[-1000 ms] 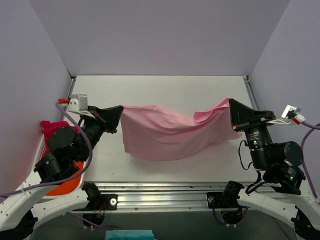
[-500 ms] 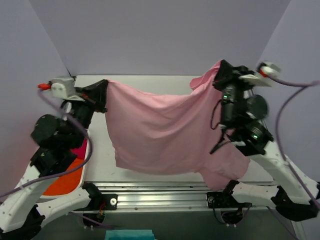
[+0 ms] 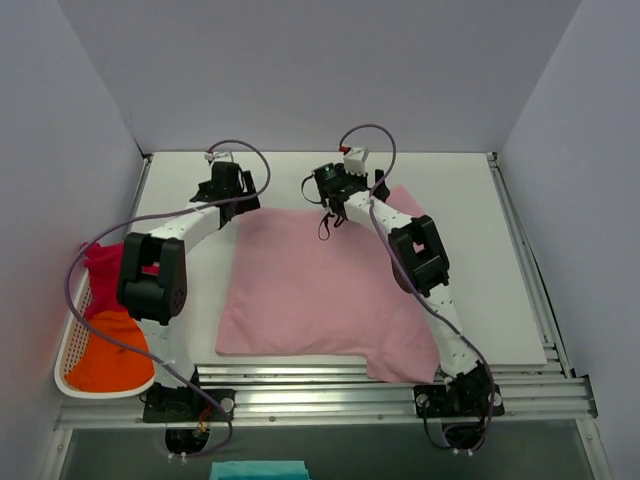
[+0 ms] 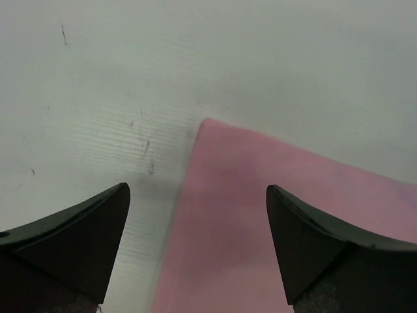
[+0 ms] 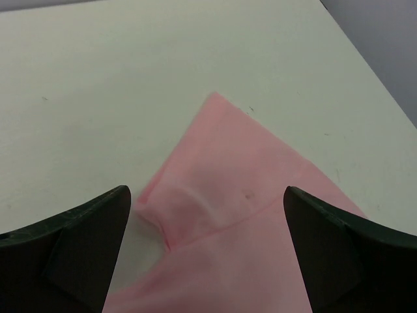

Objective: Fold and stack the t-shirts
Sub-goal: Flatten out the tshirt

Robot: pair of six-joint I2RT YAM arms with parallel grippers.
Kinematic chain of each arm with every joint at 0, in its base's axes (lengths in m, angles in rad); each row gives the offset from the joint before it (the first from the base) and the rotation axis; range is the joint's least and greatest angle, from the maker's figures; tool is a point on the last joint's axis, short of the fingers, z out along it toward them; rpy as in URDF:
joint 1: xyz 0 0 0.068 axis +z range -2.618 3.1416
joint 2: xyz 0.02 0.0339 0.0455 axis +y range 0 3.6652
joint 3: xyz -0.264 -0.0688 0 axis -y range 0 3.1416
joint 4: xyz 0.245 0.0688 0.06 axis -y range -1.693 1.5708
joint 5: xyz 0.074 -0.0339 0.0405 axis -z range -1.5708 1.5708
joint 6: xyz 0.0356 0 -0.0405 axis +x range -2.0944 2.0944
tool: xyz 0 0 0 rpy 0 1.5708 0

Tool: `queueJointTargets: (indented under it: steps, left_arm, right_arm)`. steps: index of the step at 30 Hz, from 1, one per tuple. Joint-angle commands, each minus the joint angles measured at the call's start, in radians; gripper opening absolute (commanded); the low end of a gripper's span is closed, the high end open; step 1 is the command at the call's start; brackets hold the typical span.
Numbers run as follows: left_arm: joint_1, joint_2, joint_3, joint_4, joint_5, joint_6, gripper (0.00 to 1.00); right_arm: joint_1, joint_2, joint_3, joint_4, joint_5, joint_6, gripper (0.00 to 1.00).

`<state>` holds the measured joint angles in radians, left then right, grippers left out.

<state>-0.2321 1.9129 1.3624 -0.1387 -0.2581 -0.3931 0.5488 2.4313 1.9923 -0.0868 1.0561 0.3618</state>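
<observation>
The light pink t-shirt (image 3: 320,285) lies spread flat on the white table, one sleeve reaching the front rail. My left gripper (image 3: 232,190) hovers open over the shirt's far left corner (image 4: 273,222), with nothing between its fingers (image 4: 196,188). Above the far right part of the pink shirt, my right gripper (image 3: 332,186) is open too; in its wrist view a sleeve (image 5: 241,195) lies below the empty jaws (image 5: 205,189). The magenta-red t-shirt (image 3: 100,265) and the orange t-shirt (image 3: 105,360) sit bunched in a white basket (image 3: 62,372) at the left.
The basket stands against the left wall. A metal rail (image 3: 330,385) runs along the table's front edge, with a teal object (image 3: 260,470) below it. Grey walls close in the back and both sides.
Both grippers held the pink shirt up in the air by its corners. They have carried it to the far side, laid it flat and opened, letting go.
</observation>
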Motion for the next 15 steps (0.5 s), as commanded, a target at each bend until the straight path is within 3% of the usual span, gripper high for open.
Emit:
queueJointTargets:
  steps: [1,7,11,15]
  left_arm:
    - [0.033,-0.061,0.159,0.03,0.016,-0.02,0.94]
    - [0.045,-0.144,0.164,-0.012,-0.032,-0.006,0.94]
    - [0.045,-0.282,0.019,0.049,-0.037,-0.029,0.94]
    - [0.045,-0.305,-0.106,0.142,0.025,-0.046,0.94]
  right_arm:
    - [0.008,-0.116,0.063,-0.065,0.099,0.063,1.0]
    - [0.008,-0.296,-0.124,0.012,0.093,0.072,1.0]
    - [0.007,-0.455,-0.278,0.01,0.064,0.121,1.0]
    - [-0.036,-0.555,-0.51,-0.007,0.007,0.248,0.99]
